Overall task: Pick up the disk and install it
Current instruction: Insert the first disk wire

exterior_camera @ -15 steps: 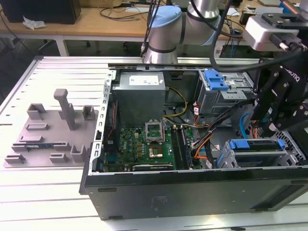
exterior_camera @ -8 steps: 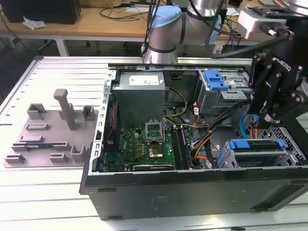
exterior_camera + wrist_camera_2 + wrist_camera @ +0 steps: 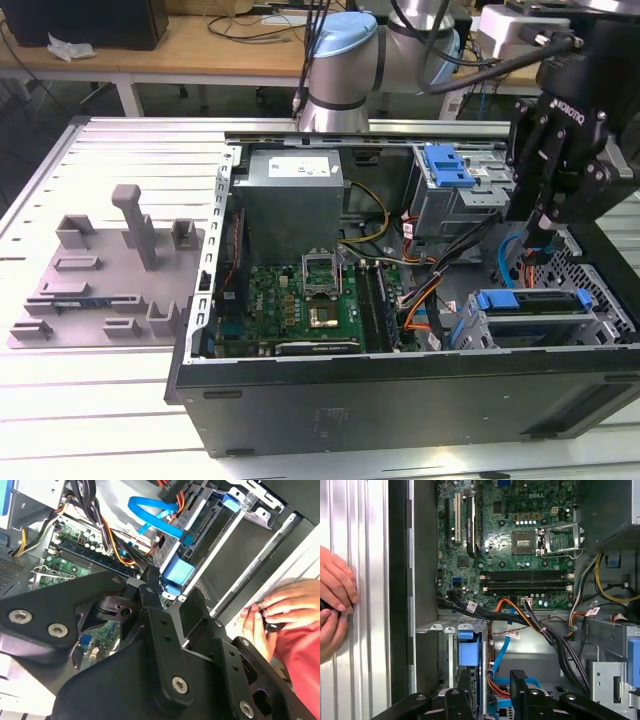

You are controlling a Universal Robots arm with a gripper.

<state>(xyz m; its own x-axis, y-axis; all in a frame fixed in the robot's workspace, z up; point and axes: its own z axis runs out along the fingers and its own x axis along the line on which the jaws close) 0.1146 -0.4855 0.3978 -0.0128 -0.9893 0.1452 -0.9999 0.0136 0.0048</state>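
The disk [image 3: 535, 304] sits in the drive cage [image 3: 600, 325] at the case's [image 3: 400, 400] corner, toward the exterior view's right, with its blue rails showing at both ends. My gripper [image 3: 540, 235] hangs just above that cage, jaws apart and holding nothing. In the first wrist view a blue cable [image 3: 501, 651] runs past the gap. The motherboard [image 3: 300, 295] lies to the exterior view's left of the cage. A person's hands [image 3: 335, 602] rest on the ribbed table [image 3: 365, 555] beside the case.
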